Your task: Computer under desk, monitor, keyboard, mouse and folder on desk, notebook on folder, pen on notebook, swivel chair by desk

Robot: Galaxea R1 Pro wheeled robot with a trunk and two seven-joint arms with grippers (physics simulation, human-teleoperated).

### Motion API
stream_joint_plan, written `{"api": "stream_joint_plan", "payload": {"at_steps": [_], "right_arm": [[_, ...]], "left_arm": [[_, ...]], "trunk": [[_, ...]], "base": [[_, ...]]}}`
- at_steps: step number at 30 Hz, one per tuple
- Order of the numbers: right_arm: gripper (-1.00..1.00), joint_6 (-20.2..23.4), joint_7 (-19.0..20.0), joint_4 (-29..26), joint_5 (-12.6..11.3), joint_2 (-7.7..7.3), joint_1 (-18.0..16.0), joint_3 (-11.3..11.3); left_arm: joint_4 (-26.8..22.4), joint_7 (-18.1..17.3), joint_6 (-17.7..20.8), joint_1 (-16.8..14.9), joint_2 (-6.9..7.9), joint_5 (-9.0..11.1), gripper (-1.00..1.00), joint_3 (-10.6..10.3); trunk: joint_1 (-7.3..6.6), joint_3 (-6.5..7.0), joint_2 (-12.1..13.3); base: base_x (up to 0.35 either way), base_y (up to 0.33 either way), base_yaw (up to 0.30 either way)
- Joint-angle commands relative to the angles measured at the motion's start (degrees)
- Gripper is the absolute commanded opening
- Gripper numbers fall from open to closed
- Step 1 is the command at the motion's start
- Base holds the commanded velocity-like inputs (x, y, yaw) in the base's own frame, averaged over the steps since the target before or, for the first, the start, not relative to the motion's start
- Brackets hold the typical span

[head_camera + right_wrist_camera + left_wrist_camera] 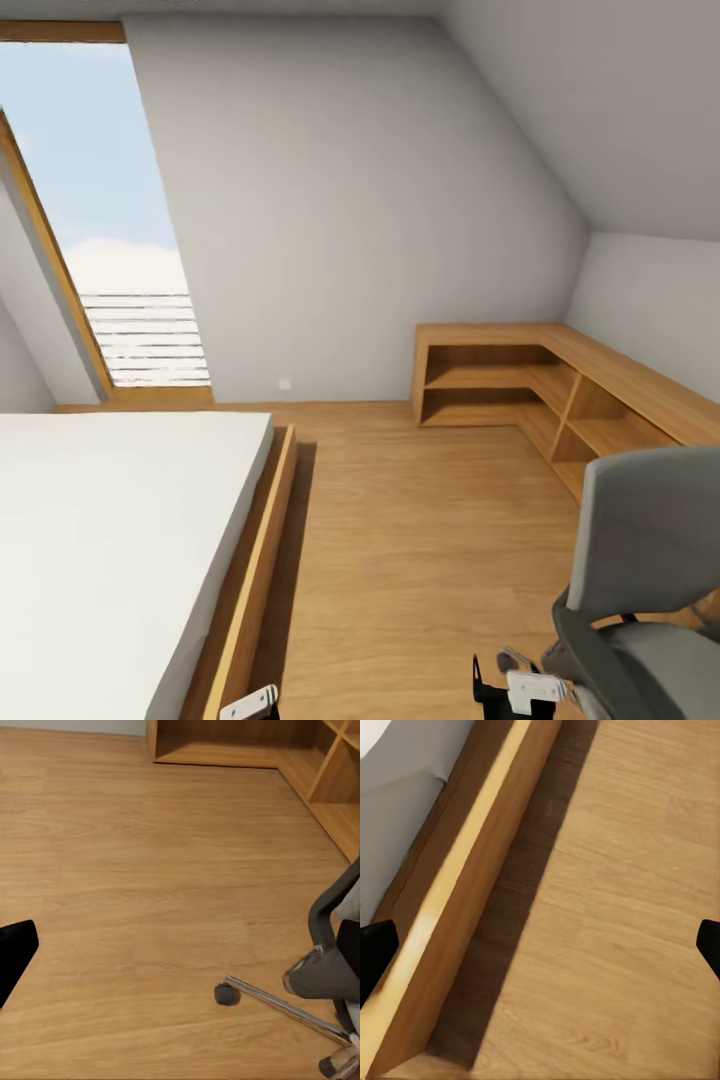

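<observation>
The robot was on its way through the bedroom, so both arms hung low and held nothing. The left claw (250, 703) sat at the bottom of the head view, close to the bed (120, 520). Its black fingertips (375, 956) stood far apart in its own camera, so it was wide open over the wood floor (420, 560). The right claw (525, 690) hung just beside the swivel chair (640, 560). It was wide open too.

The chair had a soft grey seat and back, dark arms and a shiny metal leg (281, 1003) with a small wheel. No folder showed on the part of the seat in view.

The floor was smooth, pale wood. The bed had a flat white top and a wooden frame. Farther off, empty wooden shelves (520, 380) bent around the corner under a sloped white wall. A tall window (100, 200) showed sky.
</observation>
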Motion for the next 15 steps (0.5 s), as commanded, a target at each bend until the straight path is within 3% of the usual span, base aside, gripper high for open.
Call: {"api": "stream_joint_plan", "payload": {"at_steps": [1, 5, 11, 15], "right_arm": [[1.00, -0.04, -0.36, -0.06, -0.26, -0.05, -0.02, 0.50], [1.00, -0.04, -0.36, -0.05, -0.25, -0.11, -0.02, 0.45], [1.00, -0.04, -0.36, -0.03, -0.25, -0.12, -0.02, 0.46], [1.00, -0.04, -0.36, -0.01, -0.25, -0.12, -0.02, 0.49]], "left_arm": [[0.01, 0.36, -0.40, -0.08, 0.04, 0.60, 1.00, -0.47], [0.01, 0.36, -0.43, -0.08, 0.02, 0.60, 1.00, -0.48], [1.12, 0.36, -0.45, -0.08, -0.63, 0.41, 1.00, -0.48], [1.52, 0.36, -0.50, -0.08, -0.73, -2.10, 1.00, -0.48]], "trunk": [[0.02, -0.08, -0.05], [0.02, -0.08, -0.05], [0.02, -0.08, -0.05], [0.02, -0.08, -0.05]], "base": [[0.051, -0.136, 0.202], [0.018, -0.049, 0.137], [0.002, -0.113, 0.017], [0.017, -0.020, 0.001]]}}
